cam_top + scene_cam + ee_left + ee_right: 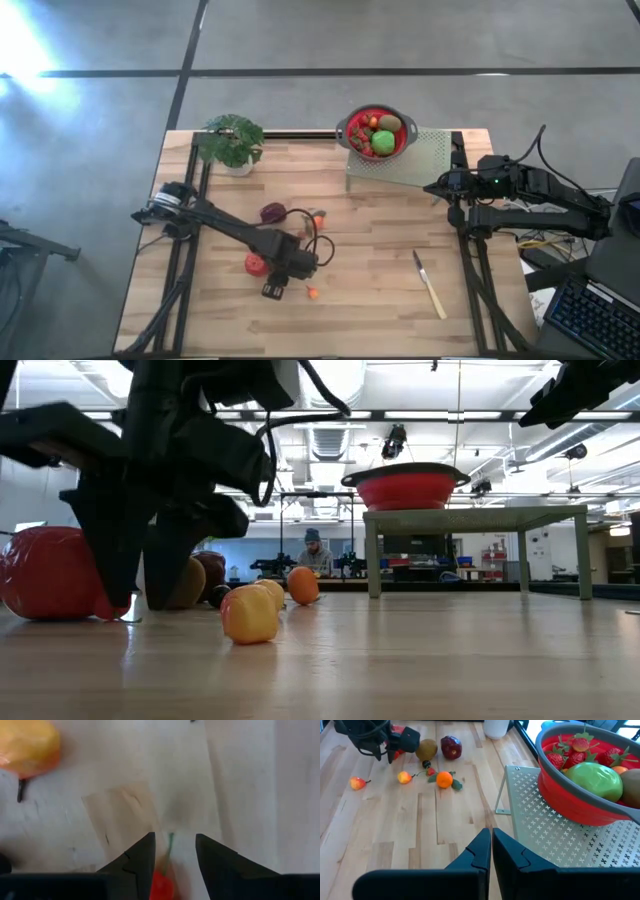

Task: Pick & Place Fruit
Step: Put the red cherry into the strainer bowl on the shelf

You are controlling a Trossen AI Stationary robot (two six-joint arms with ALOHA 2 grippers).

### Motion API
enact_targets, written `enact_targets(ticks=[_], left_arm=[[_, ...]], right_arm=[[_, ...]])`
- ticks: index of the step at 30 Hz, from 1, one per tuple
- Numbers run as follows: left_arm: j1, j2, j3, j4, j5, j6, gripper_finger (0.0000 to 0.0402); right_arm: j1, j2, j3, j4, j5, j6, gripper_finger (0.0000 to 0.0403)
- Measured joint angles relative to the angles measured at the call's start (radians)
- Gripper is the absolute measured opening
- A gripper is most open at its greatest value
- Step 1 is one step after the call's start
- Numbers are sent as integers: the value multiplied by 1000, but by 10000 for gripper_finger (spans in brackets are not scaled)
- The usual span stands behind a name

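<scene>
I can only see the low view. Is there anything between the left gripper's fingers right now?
Observer: Yes. Its wrist view shows the left gripper open, with a small red fruit on a green stem lying between the fingers.
Operator: What's in the red bowl? I only see its side.
Observer: The red bowl holds a big green fruit, several strawberries and a brown fruit.
Operator: And the right gripper?
Observer: The right gripper is shut and empty, hovering beside the metal rack that carries the bowl.
</scene>
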State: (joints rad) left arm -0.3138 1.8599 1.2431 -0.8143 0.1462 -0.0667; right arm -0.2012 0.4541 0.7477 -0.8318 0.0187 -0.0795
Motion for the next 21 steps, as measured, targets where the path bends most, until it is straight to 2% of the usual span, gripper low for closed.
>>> enact_targets(ticks=[9,21], left_arm=[[-1,0,-38,55,-20,-36,130],[-11,-3,-77,102,-25,-83,61]], right_arm=[[0,0,0,0,0,0,13],[0,0,0,0,0,0,13]])
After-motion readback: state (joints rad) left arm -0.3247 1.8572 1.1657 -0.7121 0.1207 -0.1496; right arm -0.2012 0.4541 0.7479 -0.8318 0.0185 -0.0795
